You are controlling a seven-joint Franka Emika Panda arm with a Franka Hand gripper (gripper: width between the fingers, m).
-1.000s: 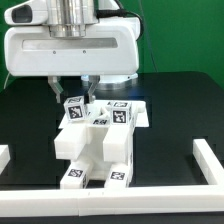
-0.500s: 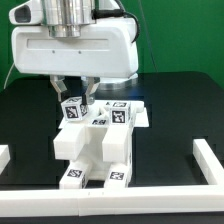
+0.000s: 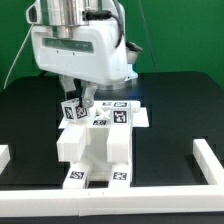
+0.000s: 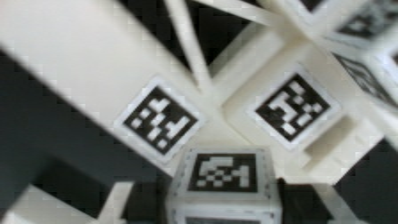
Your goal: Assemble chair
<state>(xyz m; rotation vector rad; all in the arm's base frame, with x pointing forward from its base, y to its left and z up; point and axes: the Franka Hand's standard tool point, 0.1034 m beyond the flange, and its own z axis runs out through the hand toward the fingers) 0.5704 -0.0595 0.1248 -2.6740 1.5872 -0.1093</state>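
Since the earlier frame the wrist has turned, its end effector (image 3: 76,97) still over the small tagged leg (image 3: 71,112) at the chair (image 3: 98,150)'s far left. The jaws appear to pinch that leg. The chair stands mid-worktop (image 3: 170,110). I judge the leg needs steady, square turning, without tilt.

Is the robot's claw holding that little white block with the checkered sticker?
Yes. In the exterior view the gripper is shut on the small tagged piece, fingers on both its sides, above the chair.
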